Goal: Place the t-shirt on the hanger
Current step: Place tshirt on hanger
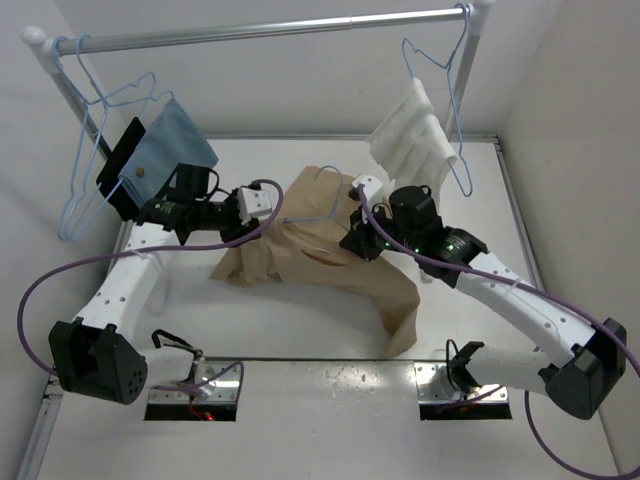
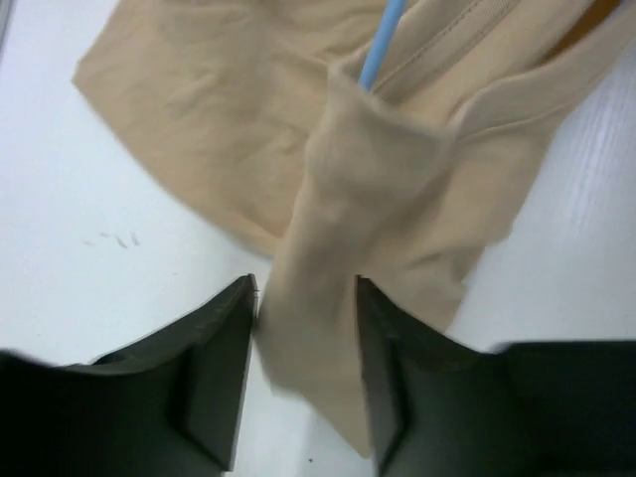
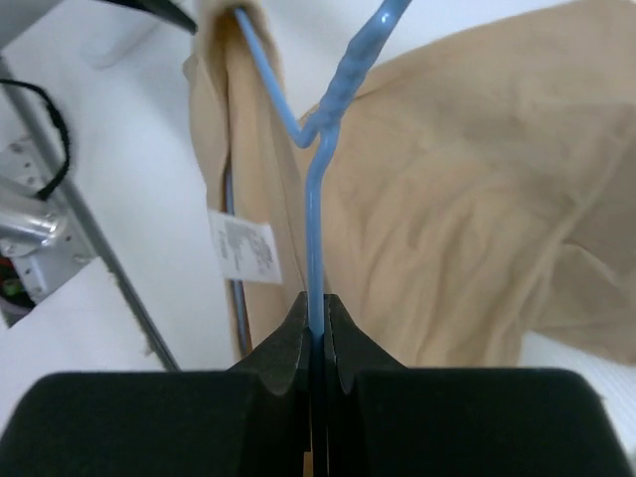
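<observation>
The tan t-shirt point(image 1: 335, 265) lies crumpled on the white table point(image 1: 300, 325). The light-blue wire hanger point(image 1: 338, 200) sits in its neck, hook pointing to the far side. My right gripper point(image 1: 357, 236) is shut on the hanger's wire; in the right wrist view the wire point(image 3: 313, 199) runs straight into the closed gripper point(image 3: 315, 303), with the t-shirt point(image 3: 467, 199) behind. My left gripper point(image 1: 262, 214) is at the shirt's left shoulder. In the left wrist view it point(image 2: 303, 288) stands open with a fold of the t-shirt point(image 2: 378, 169) hanging between the fingers. The hanger's end point(image 2: 380, 45) goes into that fold.
A metal rail point(image 1: 270, 30) spans the back. A blue cloth point(image 1: 165, 150) hangs at its left beside bare blue hangers point(image 1: 85, 170). A white waffle towel point(image 1: 412, 135) hangs at its right. A white care label point(image 3: 243, 248) shows inside the shirt.
</observation>
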`<state>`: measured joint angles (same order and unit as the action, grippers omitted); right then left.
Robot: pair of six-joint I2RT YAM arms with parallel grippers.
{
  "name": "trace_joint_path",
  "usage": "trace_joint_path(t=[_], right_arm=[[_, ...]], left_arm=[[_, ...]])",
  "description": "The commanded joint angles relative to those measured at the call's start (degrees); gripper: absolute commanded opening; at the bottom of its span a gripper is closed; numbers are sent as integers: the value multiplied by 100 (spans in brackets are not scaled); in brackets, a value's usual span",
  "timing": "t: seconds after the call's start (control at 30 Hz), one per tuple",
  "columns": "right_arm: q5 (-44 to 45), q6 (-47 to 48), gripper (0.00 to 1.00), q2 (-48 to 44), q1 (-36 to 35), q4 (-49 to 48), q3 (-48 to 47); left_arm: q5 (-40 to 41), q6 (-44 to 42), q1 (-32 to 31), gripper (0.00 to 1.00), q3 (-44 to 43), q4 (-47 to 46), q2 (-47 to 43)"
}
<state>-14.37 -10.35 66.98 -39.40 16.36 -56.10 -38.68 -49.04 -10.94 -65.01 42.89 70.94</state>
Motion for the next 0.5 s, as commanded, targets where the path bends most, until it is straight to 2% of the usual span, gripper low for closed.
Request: trace_joint_path(t=[0.0,0.07,0.1,0.13,0.17,0.4,0.47], right_arm=[[680,-46,0,-194,46,376,-376],[882,-46,0,-194,46,377,-586],[936,-46,0,-194,46,377,-743],[997,-46,0,-194,46,377,-841],[1180,-46,0,-194,46,377,-955],[2183,147,0,139,-59,446,-2167],[2577,226,0,254,-112,447,-2624]], left_arm=[[-421,192,57,56,-362,0,-1],[-421,297,57,61,-416,-53,-1],[-421,385,57,79,-477,-158,-1],[-421,525,57,85,-564,-228,-1],[-421,875,57,100,-617,-307,-53],[-71,2361,57,100,-961,-1081,-352],[36,2512,57,100,-839,-1230,-510]])
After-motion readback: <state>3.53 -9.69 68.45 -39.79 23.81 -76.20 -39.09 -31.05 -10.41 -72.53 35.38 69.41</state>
